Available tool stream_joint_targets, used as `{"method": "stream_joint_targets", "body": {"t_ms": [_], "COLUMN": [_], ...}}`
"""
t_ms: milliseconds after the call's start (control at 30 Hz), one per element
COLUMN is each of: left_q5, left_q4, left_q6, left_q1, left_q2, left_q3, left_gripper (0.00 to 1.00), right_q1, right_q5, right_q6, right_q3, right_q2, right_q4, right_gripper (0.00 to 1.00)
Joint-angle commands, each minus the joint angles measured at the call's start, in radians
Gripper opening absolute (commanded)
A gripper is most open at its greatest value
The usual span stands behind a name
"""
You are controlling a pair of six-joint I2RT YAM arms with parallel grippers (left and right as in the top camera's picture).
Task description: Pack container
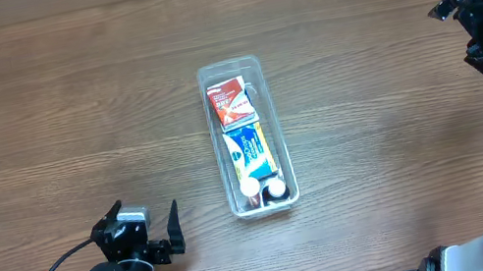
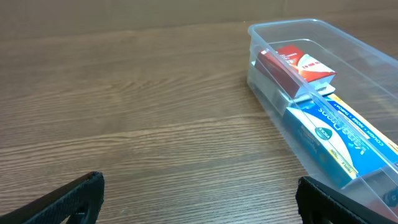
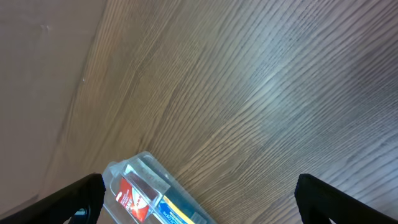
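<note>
The left claw (image 1: 146, 217) is spread wide and holds nothing. Ahead of it and to its right, well apart, the container (image 1: 214, 140) lies on the wooden table (image 1: 38, 111). It is packed with a red box (image 1: 228, 101), a blue box (image 1: 249, 149) and two small bottles (image 1: 249, 190). The right claw (image 1: 468, 34), far to the container's right, also gapes wide open and empty.

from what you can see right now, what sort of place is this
Most likely a robot manipulation bench, not a home or shop: a wood-grain table, an open left pincer and an open right pincer on arms near its edges, and one clear container holding small boxes.
</note>
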Motion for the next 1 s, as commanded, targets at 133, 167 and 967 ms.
{"method": "stream_joint_targets", "body": {"t_ms": [133, 167, 967], "left_q5": [0.011, 0.011, 0.011], "left_q4": [0.008, 0.008, 0.008], "left_q6": [-0.014, -0.014, -0.014], "left_q1": [0.010, 0.010, 0.010], "left_q2": [-0.013, -0.013, -0.013], "left_q3": [-0.005, -0.005, -0.005], "left_gripper": [1.00, 1.00, 1.00], "right_q1": [-0.001, -0.001, 0.349], "right_q5": [-0.005, -0.005, 0.344], "right_q6": [-0.003, -0.003, -0.623], "right_q3": [0.009, 0.009, -0.191], "right_q2": [-0.006, -0.005, -0.278], "right_q4": [0.004, 0.004, 0.332], "right_gripper": [1.00, 1.00, 1.00]}}
